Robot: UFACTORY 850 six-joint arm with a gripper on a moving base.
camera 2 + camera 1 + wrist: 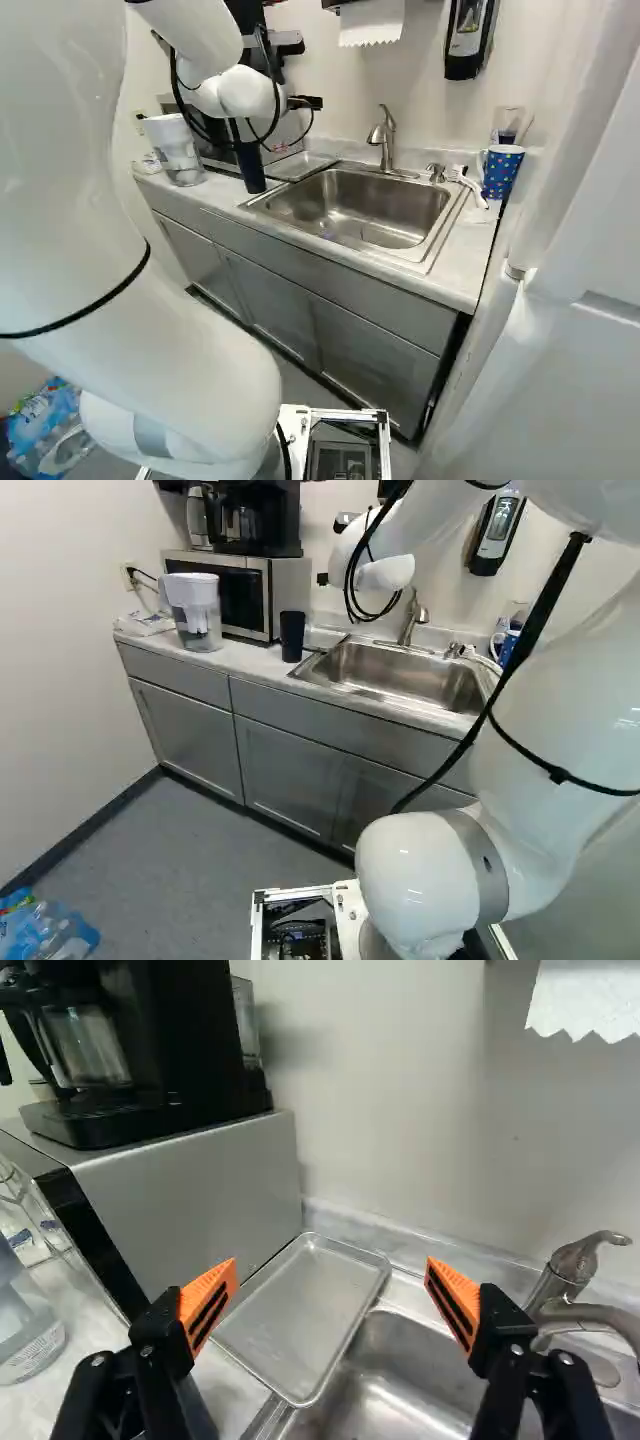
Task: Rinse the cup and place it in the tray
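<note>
White arm [560, 710] at three o'clock, left base view. Steel sink [350, 205], twelve o'clock, right base view. Metal tray [300, 1310] at sink's ten. Gripper [304, 102] spread wide. Dark cup [292, 638] upright, tray's nine.

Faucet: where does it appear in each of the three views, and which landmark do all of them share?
Left base view: faucet right of the middle, upper half, behind the sink.
Right base view: faucet right of the middle, upper half.
Wrist view: faucet beside the open gripper, on its sink side.
Shared landmark: the sink.
</note>
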